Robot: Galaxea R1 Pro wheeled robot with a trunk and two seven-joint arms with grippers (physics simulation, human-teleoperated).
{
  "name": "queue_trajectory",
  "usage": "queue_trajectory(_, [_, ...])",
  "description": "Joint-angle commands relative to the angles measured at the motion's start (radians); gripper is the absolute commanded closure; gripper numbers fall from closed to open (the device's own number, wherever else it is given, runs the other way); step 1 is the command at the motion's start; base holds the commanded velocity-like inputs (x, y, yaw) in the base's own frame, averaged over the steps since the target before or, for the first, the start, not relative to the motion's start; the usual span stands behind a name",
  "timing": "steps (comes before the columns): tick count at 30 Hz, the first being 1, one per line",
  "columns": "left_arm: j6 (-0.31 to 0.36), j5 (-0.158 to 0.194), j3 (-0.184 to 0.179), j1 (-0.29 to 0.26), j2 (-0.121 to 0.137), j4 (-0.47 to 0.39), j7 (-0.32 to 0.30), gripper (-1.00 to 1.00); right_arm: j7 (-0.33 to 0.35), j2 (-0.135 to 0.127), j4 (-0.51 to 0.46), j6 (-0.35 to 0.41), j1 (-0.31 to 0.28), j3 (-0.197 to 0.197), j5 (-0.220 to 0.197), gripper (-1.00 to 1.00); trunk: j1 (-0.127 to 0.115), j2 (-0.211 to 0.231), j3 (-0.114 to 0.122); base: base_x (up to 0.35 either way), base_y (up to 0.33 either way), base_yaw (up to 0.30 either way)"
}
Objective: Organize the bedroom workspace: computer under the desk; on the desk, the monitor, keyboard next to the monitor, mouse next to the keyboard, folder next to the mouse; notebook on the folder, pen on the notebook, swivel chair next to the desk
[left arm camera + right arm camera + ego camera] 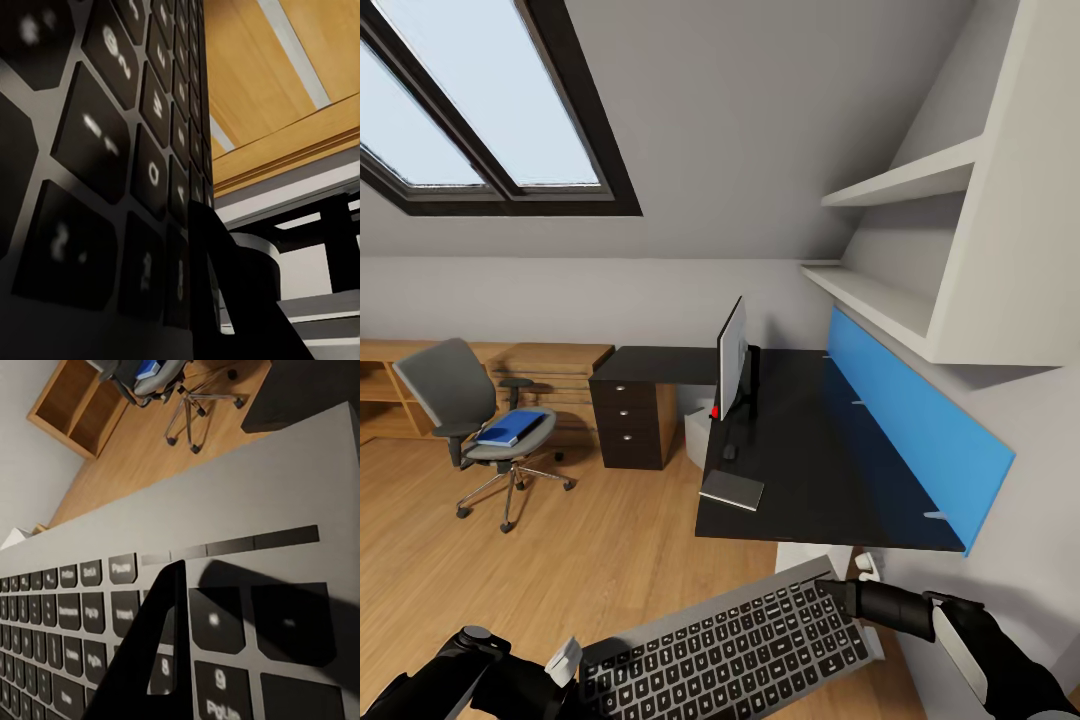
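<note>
While both arms carry the keyboard (pixel 725 650) between them, well short of the table (pixel 830 470), the main risk is uneven support. The left end effector (pixel 565 660) clamps one short end and the right end effector (pixel 850 592) holds the other; the right wrist view shows a dark finger (pixel 154 652) lying across the keys. If one arm leads, the board could twist out of a grip and drop to the wooden floor (pixel 560 560).

The near table edge already bears the notebook (pixel 732 489), with the mouse (pixel 729 451) just behind it and the monitor (pixel 732 358) further back, so a low approach could sweep the notebook off. The folder (pixel 510 427) waits on the swivel chair (pixel 475 425).
</note>
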Motion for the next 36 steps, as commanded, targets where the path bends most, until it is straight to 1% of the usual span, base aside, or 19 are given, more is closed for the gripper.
queue_trajectory(1, [0.005,0.006,-0.004,0.000,0.001,-0.003,-0.002,1.00,-0.004,-0.001,0.001,0.004,0.000,0.004,-0.002,1.00,0.000,-0.001,0.000,0.000,0.000,0.000])
queue_trajectory(31, [0.006,0.006,-0.003,0.000,0.001,-0.003,-0.002,1.00,-0.003,-0.001,0.000,0.004,0.000,0.004,-0.002,1.00,0.000,-0.001,0.000,0.000,0.000,0.000])
queue_trajectory(32, [0.006,0.006,-0.003,0.000,0.001,-0.003,-0.002,-1.00,-0.003,-0.001,0.000,0.004,0.000,0.004,-0.002,1.00,0.000,-0.001,0.000,0.000,0.000,0.000])
queue_trajectory(36, [0.006,0.007,-0.003,0.000,0.002,-0.002,-0.002,-1.00,-0.003,-0.002,0.000,0.004,0.000,0.004,-0.002,1.00,0.000,-0.001,0.000,0.000,0.000,0.000])
